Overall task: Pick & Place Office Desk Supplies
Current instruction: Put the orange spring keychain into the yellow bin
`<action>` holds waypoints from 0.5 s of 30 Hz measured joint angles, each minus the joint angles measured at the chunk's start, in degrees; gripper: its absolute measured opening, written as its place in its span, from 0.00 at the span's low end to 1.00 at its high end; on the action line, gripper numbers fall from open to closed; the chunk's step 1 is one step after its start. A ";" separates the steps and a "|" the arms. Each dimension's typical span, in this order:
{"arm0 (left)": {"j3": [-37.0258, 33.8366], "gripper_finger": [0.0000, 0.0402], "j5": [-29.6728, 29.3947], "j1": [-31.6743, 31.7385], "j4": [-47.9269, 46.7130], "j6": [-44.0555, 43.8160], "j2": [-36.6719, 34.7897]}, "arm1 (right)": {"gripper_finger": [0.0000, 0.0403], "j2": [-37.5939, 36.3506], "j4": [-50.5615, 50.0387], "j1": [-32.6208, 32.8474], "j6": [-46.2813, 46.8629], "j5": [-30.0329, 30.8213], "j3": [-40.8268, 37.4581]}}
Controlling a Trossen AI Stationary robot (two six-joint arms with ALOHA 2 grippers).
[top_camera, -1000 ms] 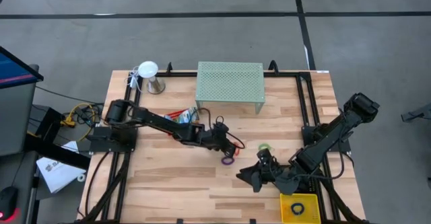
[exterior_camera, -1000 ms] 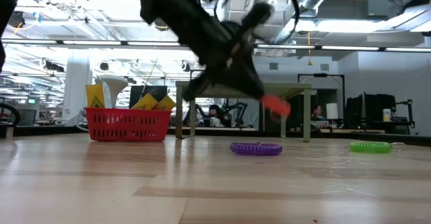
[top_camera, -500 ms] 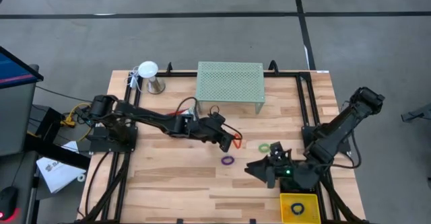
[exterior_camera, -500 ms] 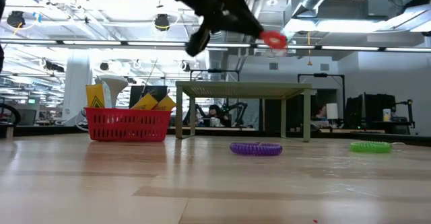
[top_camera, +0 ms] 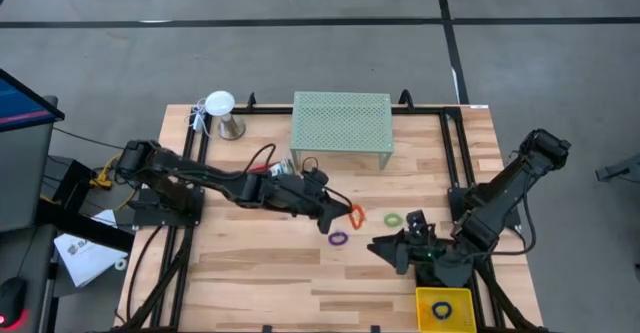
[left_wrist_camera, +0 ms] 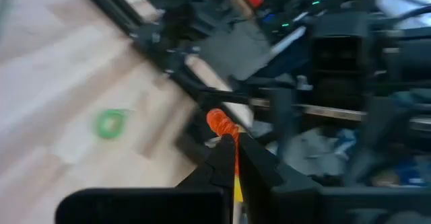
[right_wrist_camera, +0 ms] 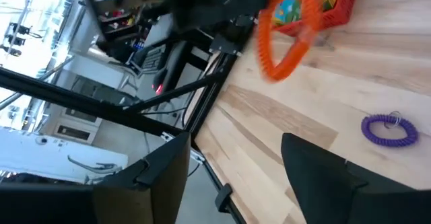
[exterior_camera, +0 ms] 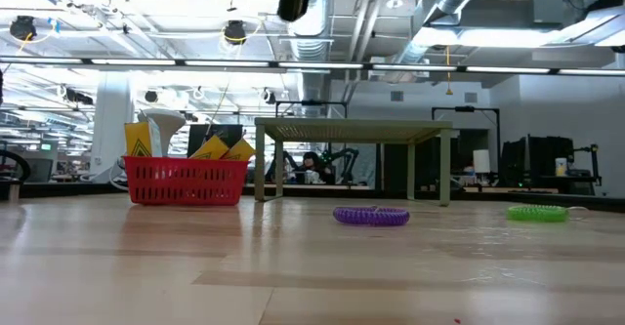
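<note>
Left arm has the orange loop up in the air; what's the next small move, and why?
Probably carry it toward the open right gripper. The left gripper is shut on the orange loop, the right faces it, and the yellow tray sits beside the right arm.

Four coiled elastic loops show: one orange loop (top_camera: 356,214), one purple loop, one green loop and one dark blue loop. There is one mint-green mesh shelf (top_camera: 341,121), one red basket (exterior_camera: 186,181), one yellow tray (top_camera: 446,308) and two robot arms.
</note>
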 joint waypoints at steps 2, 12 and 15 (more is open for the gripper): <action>0.00 0.00 0.12 -0.62 1.47 -0.98 0.00 | 0.60 0.00 0.02 -0.54 -0.23 0.18 0.00; 0.00 0.00 0.03 -2.29 3.66 -1.40 0.07 | 0.62 0.02 -0.44 -3.23 -1.85 -0.29 0.00; 0.00 0.00 0.01 -2.39 3.76 -1.84 0.09 | 0.62 0.02 -0.45 -3.90 -2.43 -0.94 0.00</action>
